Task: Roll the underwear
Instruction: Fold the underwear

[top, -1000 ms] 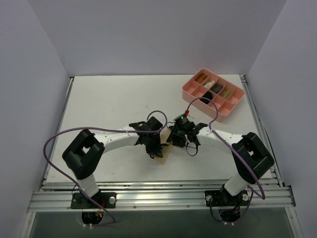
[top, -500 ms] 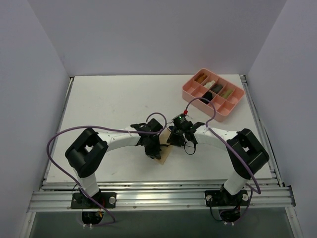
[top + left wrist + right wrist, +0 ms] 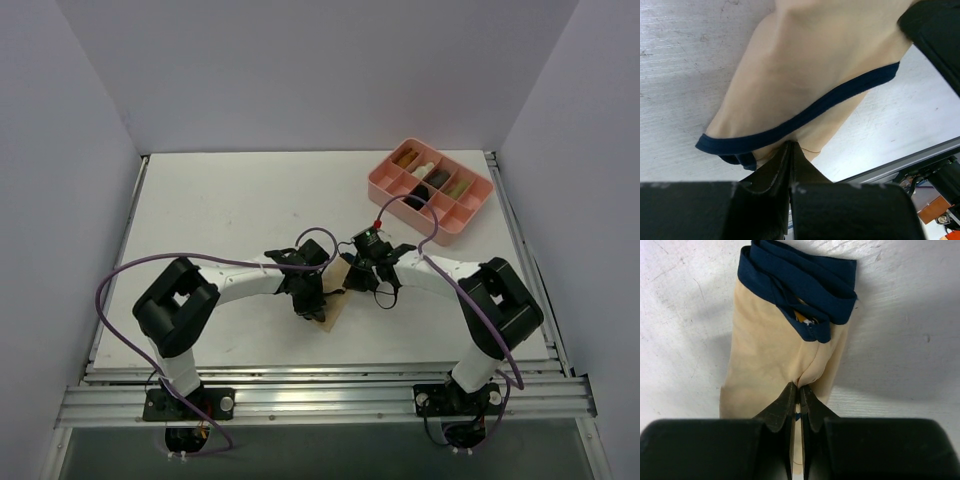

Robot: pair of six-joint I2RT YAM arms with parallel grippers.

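The underwear (image 3: 331,303) is a small tan cloth with dark trim, lying folded on the white table between my two grippers. In the left wrist view the underwear (image 3: 805,75) fills the upper frame and my left gripper (image 3: 790,146) is shut, pinching its tan edge just below the dark trim. In the right wrist view the underwear (image 3: 775,350) lies lengthwise with bunched dark trim at its far end. My right gripper (image 3: 799,388) is shut on a pinch of the tan cloth. From above, the left gripper (image 3: 312,300) and right gripper (image 3: 352,281) sit close together over the cloth.
A pink divided tray (image 3: 383,188) with dark and cream rolled cloths stands at the back right. The table's front rail (image 3: 320,385) lies by the arms' bases. The metal frame edge (image 3: 910,160) shows in the left wrist view.
Both grippers have shifted slightly down toward the table. The visible tan patch has grown slightly larger.
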